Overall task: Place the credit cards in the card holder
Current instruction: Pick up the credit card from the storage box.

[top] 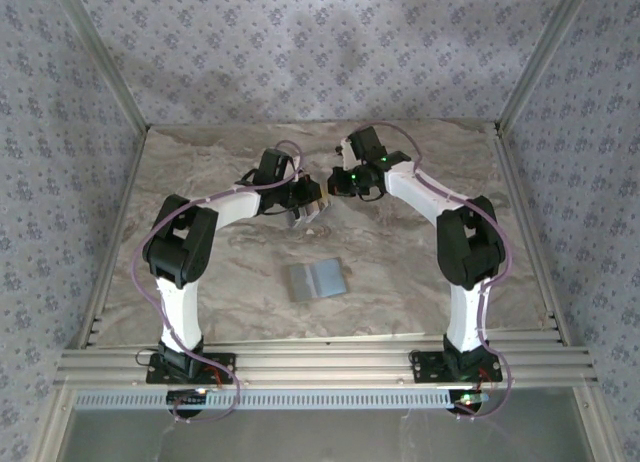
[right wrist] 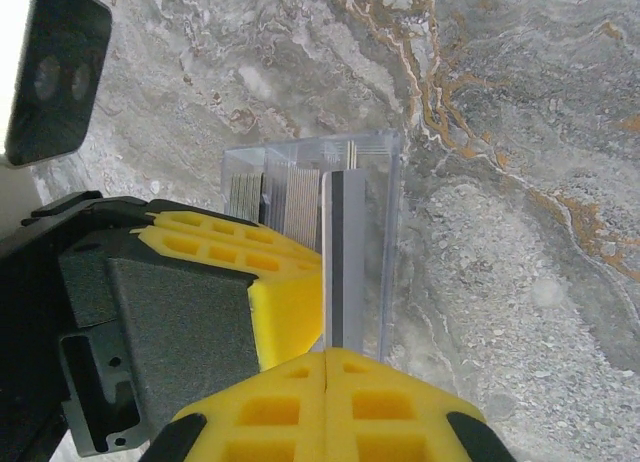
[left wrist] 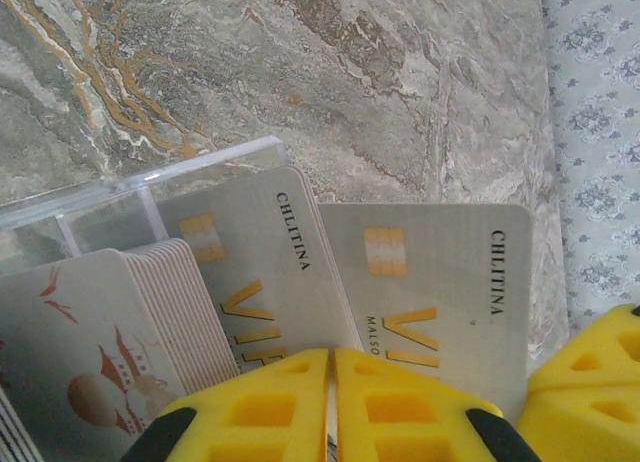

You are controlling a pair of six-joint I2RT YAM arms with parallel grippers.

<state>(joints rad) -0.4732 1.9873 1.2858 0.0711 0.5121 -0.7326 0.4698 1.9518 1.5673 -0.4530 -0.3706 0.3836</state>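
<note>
a: right fingers first?
b: the right gripper [right wrist: 328,407] has its yellow fingers closed flat on a card [right wrist: 336,262], which is seen edge-on. the card has a dark stripe and stands upright in a clear box [right wrist: 391,232], close to the box's right wall.
a: and the left?
b: the left gripper [left wrist: 332,402] has its fingers pressed together, with only a thin seam between them. i can't tell whether anything thin is pinched there.
a: how near are the two?
b: very near. in the right wrist view, a left finger lies just beside the held card's left face and seems to touch it.
a: what else is in the box?
b: just past the left fingers, two pale vip cards [left wrist: 440,282] lean side by side with their chips toward the top, and the left one is tilted. left of them is a stack [left wrist: 150,312] whose front card has a reddish drawing.
a: and further out?
b: the box sits on the marbled table [top: 430,282] at its far middle, where the arms meet. nearer the bases, well apart from the box, lie two flat grey rectangles [top: 315,280], one darker and one paler, edge to edge. they're too small to read.
</note>
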